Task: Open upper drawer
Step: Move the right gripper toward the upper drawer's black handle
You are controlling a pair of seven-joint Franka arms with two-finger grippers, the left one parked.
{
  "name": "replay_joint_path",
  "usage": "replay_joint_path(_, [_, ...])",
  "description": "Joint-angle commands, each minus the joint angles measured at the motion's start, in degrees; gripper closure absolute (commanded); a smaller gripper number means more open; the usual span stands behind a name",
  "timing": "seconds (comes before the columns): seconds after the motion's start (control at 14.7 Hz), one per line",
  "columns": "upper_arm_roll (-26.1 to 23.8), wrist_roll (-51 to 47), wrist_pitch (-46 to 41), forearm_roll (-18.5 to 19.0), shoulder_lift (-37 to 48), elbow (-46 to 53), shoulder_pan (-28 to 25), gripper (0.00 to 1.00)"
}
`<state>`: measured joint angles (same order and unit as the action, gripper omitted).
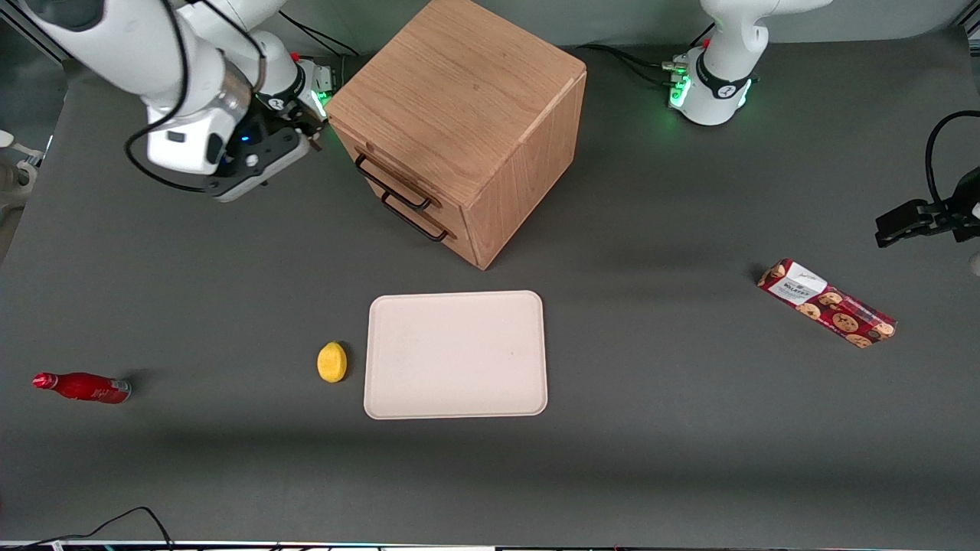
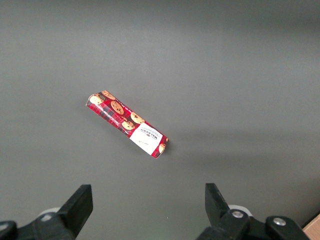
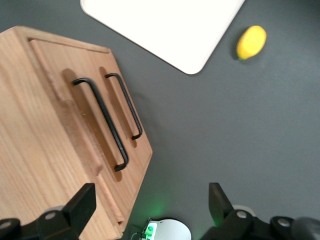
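The wooden cabinet stands on the dark table, farther from the front camera than the tray. The upper drawer is shut flush, and its thin black bar handle sits just above the lower drawer's matching handle. My right gripper hovers in front of the drawer faces, toward the working arm's end, well above the cabinet's top edge. It is open, holds nothing, and is well away from the upper handle.
A pale rectangular tray lies nearer the front camera than the cabinet, with a lemon beside it. A red bottle lies toward the working arm's end. A cookie packet lies toward the parked arm's end.
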<state>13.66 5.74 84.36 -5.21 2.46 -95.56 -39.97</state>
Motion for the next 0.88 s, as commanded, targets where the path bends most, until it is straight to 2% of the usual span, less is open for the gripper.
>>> replay_joint_path(0.0, [1.54,1.47,0.54,-1.03,-1.67,1.35,-3.61,0.00])
replay_joint_path(0.14, [1.45,1.56,1.33,-1.56,-2.63,1.35,-3.62,0.00])
replay_joint_path(0.34, [1.54,3.13,1.25,-5.94,-4.12,0.73,-2.83,0.00])
replay_joint_path(0.54, [1.72,10.51,1.16,-9.29,-6.93,0.64,-1.52,0.00])
replay_joint_path(0.82, [1.72,11.22,1.60,-9.73,-9.58,-0.67,-0.98,0.00])
